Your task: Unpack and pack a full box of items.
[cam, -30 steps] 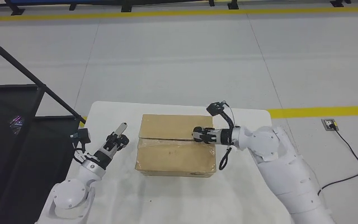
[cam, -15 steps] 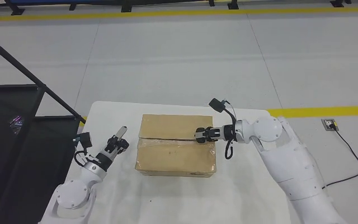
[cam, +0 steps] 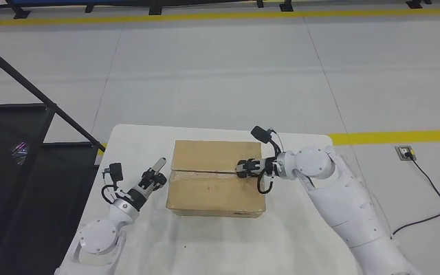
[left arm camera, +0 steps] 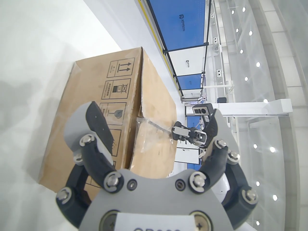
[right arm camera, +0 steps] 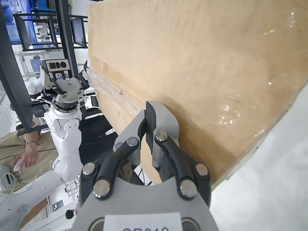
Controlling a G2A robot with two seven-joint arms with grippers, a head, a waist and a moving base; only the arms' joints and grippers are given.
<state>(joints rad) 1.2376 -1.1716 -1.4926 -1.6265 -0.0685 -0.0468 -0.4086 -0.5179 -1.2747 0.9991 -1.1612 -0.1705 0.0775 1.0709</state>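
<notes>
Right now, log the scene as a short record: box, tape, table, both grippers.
box: cardboard, flaps closed, standing on the table
tape: clear strip along the middle of the box top
left gripper: open, close to one end of the box
right gripper: shut, tips at the tape near the other end; contact unclear
</notes>
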